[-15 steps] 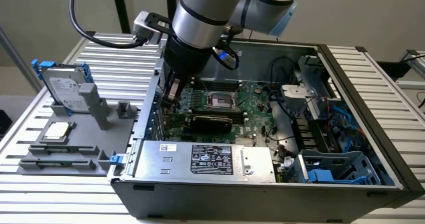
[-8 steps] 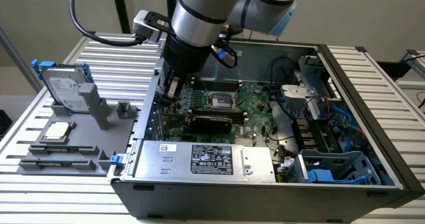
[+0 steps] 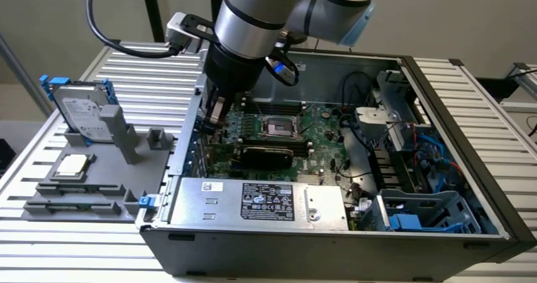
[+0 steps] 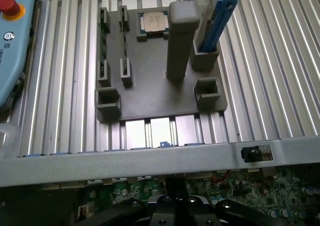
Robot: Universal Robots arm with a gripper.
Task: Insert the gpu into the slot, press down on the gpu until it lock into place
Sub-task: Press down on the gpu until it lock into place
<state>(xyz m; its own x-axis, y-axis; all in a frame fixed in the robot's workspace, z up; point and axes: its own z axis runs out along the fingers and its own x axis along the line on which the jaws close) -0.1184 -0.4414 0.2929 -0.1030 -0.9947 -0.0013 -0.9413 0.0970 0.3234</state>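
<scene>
The open computer case (image 3: 470, 188) lies on its side with the green motherboard (image 3: 319, 144) facing up. A black rectangular card, the gpu (image 3: 266, 155), sits on the board just below the CPU socket (image 3: 281, 127), lengthwise across the exterior view. The blue slot is hidden, so I cannot tell whether the card is seated in it. My gripper (image 3: 215, 121) hangs inside the case against the wall on the exterior view's left, a little way from the card and not touching it. In the wrist view its black body (image 4: 175, 211) sits over the board, just inside the case rim (image 4: 150, 161).
A silver labelled power-supply box (image 3: 260, 201) fills the case's near side. Cables and a blue drive cage (image 3: 419, 214) crowd the exterior view's right. Outside the case, a grey fixture plate (image 4: 150, 96) holds a hard drive (image 3: 84, 113) and a CPU chip (image 4: 152, 22).
</scene>
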